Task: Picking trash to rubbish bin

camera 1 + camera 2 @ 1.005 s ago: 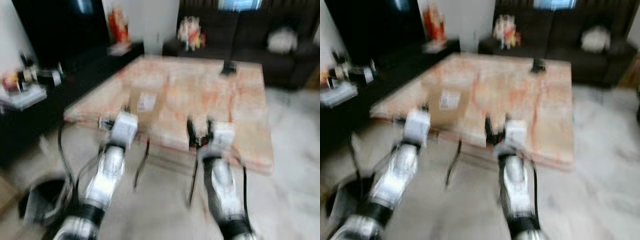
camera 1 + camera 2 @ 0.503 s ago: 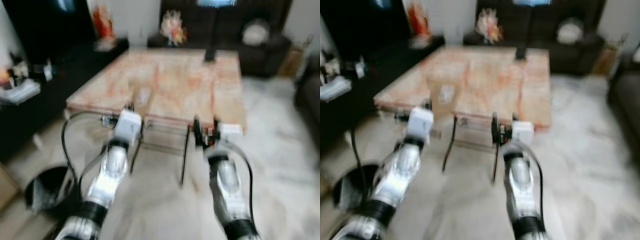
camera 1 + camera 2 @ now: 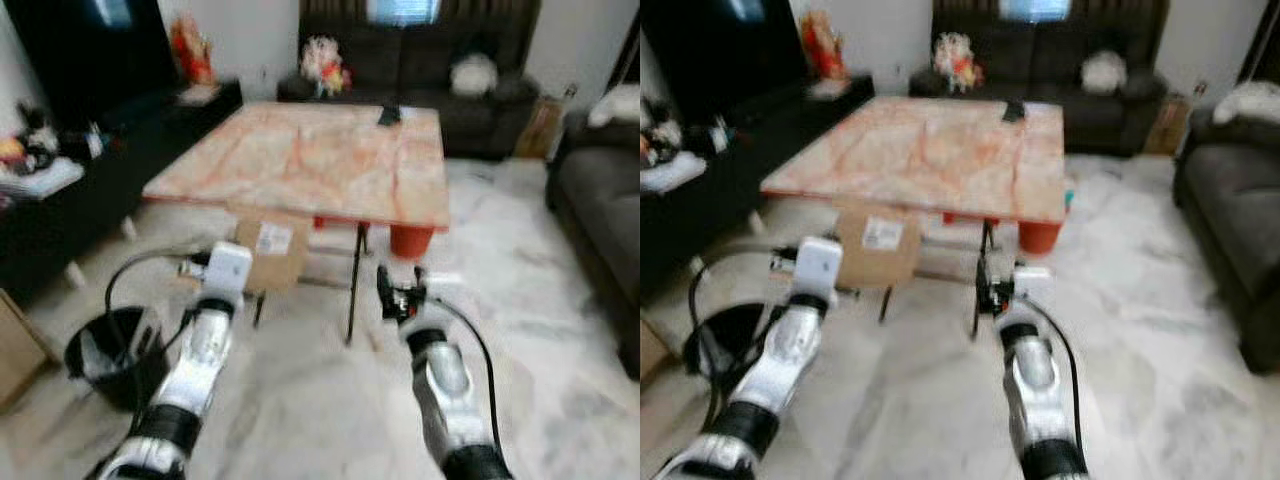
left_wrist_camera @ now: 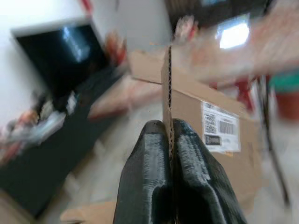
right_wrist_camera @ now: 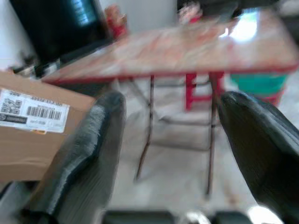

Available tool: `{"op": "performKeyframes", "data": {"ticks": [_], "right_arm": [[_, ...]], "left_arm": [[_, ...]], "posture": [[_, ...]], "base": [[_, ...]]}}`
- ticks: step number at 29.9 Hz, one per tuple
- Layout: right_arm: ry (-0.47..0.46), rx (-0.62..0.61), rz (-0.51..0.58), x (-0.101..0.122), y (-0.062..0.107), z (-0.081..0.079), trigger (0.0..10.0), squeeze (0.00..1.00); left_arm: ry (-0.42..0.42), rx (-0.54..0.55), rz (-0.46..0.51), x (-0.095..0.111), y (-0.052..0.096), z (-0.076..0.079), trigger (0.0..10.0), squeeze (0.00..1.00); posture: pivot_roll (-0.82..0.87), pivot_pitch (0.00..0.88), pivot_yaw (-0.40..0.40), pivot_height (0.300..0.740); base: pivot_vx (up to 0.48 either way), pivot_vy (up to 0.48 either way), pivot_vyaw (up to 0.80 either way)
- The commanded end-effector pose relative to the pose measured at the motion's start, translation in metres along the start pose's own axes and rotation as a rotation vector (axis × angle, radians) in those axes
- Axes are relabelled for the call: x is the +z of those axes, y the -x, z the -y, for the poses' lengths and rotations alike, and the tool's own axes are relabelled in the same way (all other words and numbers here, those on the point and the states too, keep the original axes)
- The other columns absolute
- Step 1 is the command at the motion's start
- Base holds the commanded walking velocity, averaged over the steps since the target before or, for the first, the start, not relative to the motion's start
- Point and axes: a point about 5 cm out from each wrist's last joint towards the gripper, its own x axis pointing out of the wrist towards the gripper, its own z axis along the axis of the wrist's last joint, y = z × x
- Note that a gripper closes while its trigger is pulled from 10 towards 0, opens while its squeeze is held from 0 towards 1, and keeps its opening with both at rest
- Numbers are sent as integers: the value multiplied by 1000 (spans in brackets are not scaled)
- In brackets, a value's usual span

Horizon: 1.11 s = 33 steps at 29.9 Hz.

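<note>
cardboard box (image 3: 272, 251), blurred, hangs off the floor pinched edge-on in our left gripper (image 4: 169, 135) near the black bin (image 3: 105, 352), our right gripper (image 5: 170, 140) gaping empty, the table (image 3: 300, 160) now farther off.

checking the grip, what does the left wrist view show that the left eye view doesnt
The left wrist view shows the left gripper's fingers pinched shut on the thin edge of the cardboard box, with the barcode on its white label readable as bars.

The left eye view shows the black rubbish bin on the floor at the robot's left, the right gripper holding nothing, and the dark sofa.

Both show the box, its label, the marble-patterned table and the black cabinet.
</note>
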Motion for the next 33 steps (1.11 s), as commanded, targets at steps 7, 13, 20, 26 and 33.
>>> {"op": "performKeyframes", "data": {"ticks": [7, 13, 20, 26, 33], "right_arm": [[-79, -108, -301, -62, 39, 30, 10000, 0], [-100, -148, -517, -101, 74, 36, 10000, 0], [-98, -146, -717, -131, 112, 36, 10000, 0], [-119, -159, -742, -135, 118, 35, 10000, 0], [-115, -157, -757, -136, 117, 33, 10000, 0]], "left_arm": [[62, -7, -323, -67, 33, -11, 10000, 0], [12, -26, -573, -116, 75, -15, 10000, 0], [-47, -41, -789, -152, 123, -22, 10000, 0], [-39, -5, -860, -162, 140, -27, 10000, 0], [-44, -12, -876, -165, 146, -27, 10000, 0]], "posture": [[125, 0, 26, 740], [125, 0, 26, 740], [129, 0, 25, 740], [118, 0, 29, 740], [124, 0, 28, 740]], "base": [[0, 0, 0], [0, 0, 0], [316, 0, 343], [480, 0, 608], [480, 0, 0]]}}
